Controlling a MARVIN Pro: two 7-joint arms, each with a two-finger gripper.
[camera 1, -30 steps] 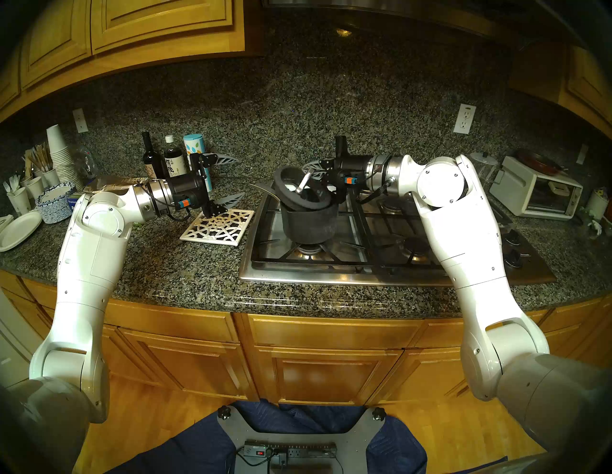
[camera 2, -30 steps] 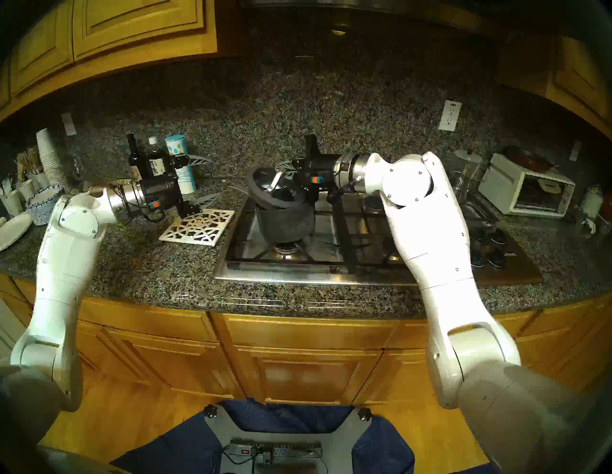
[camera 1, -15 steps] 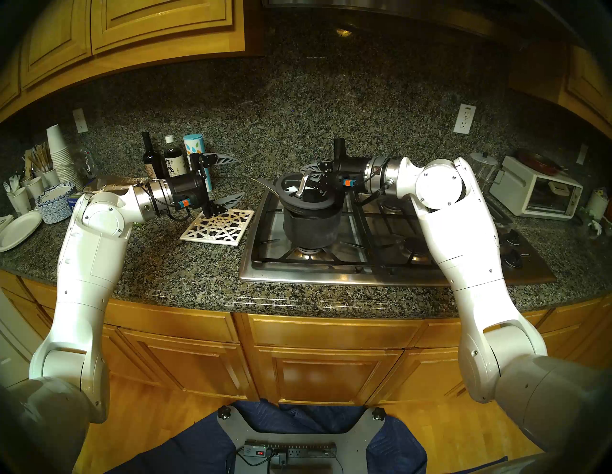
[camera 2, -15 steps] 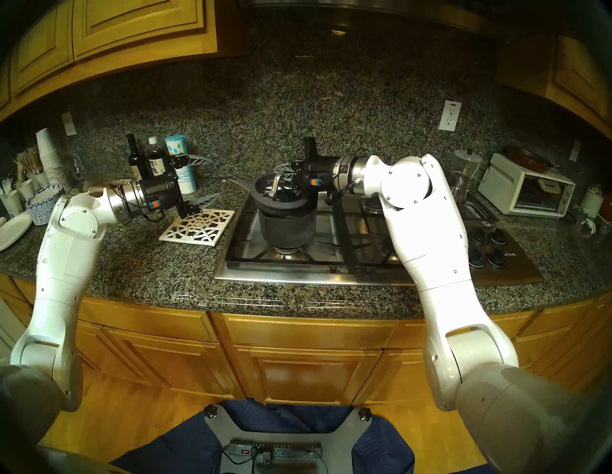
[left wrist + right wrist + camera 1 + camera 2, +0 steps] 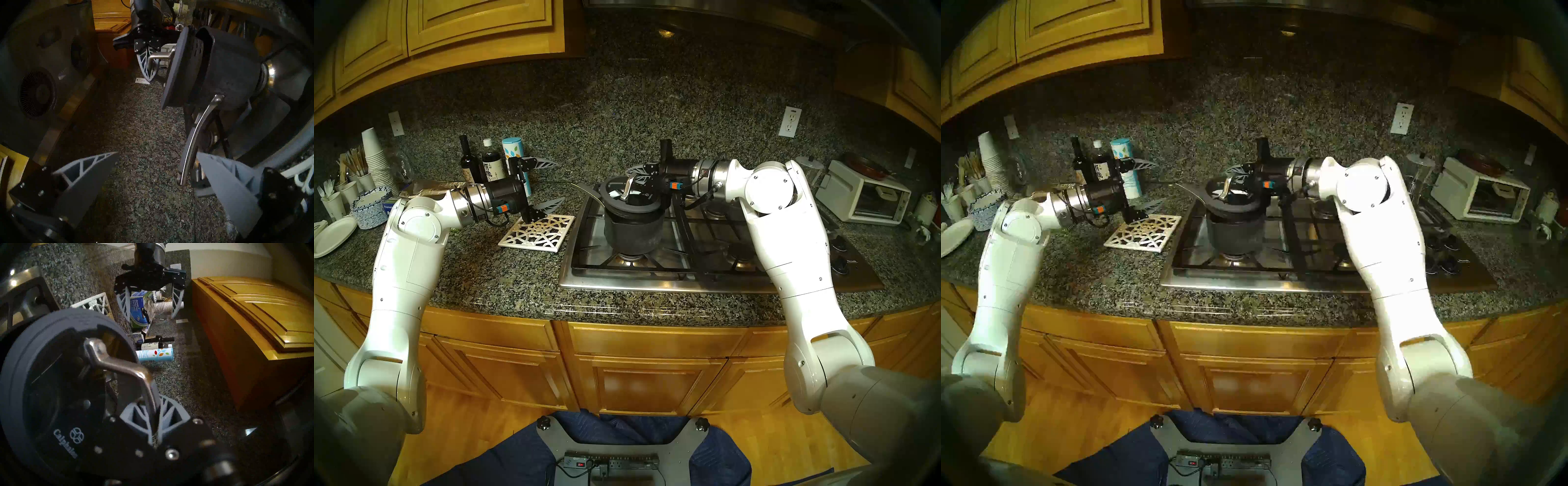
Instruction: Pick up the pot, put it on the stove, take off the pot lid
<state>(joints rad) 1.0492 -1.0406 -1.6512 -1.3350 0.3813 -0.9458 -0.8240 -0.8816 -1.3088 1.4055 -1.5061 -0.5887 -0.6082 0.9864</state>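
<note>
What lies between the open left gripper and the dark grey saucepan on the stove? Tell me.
Only the saucepan's long curved metal handle and bare speckled granite counter, seen in the left wrist view; the left gripper holds nothing.

Arm shells: glossy white, rounded, small dark screws
Shoulders: matte grey
Wrists: polished silver rings, black cylinders, orange-and-blue tags, looping black cables
left hand (image 5: pixel 540 185): black mounts, grey ribbed leaf-shaped fingers
right hand (image 5: pixel 153 414): same build
</note>
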